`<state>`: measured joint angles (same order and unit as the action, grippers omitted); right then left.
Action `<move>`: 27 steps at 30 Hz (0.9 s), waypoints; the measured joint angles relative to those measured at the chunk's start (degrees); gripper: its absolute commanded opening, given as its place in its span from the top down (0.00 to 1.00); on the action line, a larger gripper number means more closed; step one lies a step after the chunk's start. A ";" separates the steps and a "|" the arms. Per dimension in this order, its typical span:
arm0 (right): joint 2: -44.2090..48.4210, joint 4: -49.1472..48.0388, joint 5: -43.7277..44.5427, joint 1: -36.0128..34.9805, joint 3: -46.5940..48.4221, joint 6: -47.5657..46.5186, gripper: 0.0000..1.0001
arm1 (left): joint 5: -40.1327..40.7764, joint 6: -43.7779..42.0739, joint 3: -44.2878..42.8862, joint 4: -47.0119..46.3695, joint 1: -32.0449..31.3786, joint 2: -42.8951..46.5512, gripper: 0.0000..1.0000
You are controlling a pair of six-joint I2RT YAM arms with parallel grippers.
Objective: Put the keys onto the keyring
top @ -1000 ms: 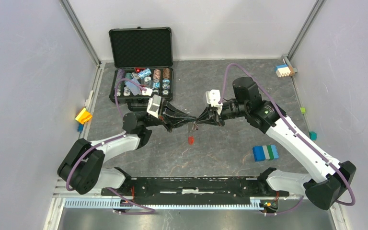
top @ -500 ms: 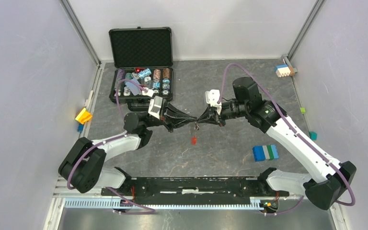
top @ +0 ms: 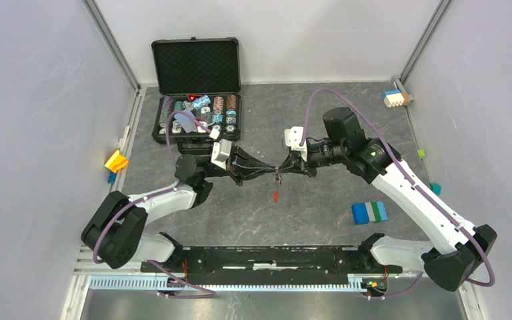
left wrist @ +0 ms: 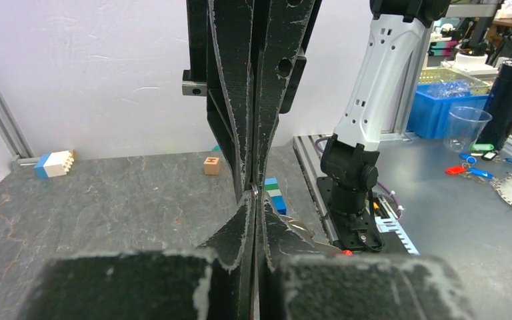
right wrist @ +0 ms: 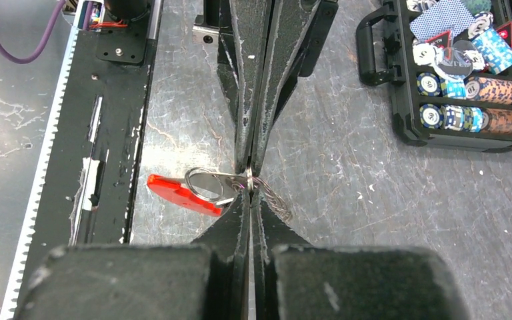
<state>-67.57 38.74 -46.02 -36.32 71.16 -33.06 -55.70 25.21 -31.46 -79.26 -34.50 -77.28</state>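
Your left gripper point(top: 271, 171) and right gripper point(top: 283, 169) meet tip to tip mid-table, both clamped on the silvery chain keyring point(right wrist: 208, 185). Its flat red plastic tag point(top: 275, 196) dangles at 6 o'clock. No black-headed key shows, so threading looks not yet done.

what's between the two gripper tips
Silvery metal keys and the thin silvery metal keyring with its flat red plastic tag: the shut left gripper and shut right gripper meet tip to tip on its loop. The right wrist view shows it.
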 measured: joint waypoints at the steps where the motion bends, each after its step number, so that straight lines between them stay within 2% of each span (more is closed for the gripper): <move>1: 0.00 0.02 0.07 0.00 0.00 -0.04 1.00 | -0.04 -0.11 0.00 0.15 0.00 0.00 0.98; 7: 0.00 0.57 0.96 -0.04 0.02 -0.46 1.00 | -0.39 -1.33 0.00 1.49 0.00 0.00 0.97; 12: -0.09 1.79 3.58 -1.38 0.15 -1.33 1.00 | -2.62 -2.64 -1.14 5.11 0.02 0.02 0.74; 15: -0.44 2.51 5.90 -2.78 0.85 -2.03 1.00 | -5.27 -4.79 -2.97 10.67 0.04 0.04 0.63; 18: -0.76 3.17 8.61 -3.76 1.05 -2.91 1.00 | -8.22 -7.43 -5.55 18.40 0.59 0.37 0.51; 21: -1.49 3.72 11.10 -4.79 1.07 -3.67 1.00 | -9.55 -13.05 -8.87 30.14 1.25 1.40 0.45; 25: -3.34 5.44 14.60 -6.93 1.68 -4.33 1.00 | -8.81 -24.09 -14.25 48.94 1.81 3.13 0.44; 27: -4.26 6.16 16.20 -7.78 2.29 -4.39 1.00 | -7.32 -28.65 -15.78 55.89 1.88 3.89 0.48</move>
<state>-71.83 44.91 -29.82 -44.10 73.45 -37.45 -63.02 -3.44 -47.24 -23.38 -32.62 -73.38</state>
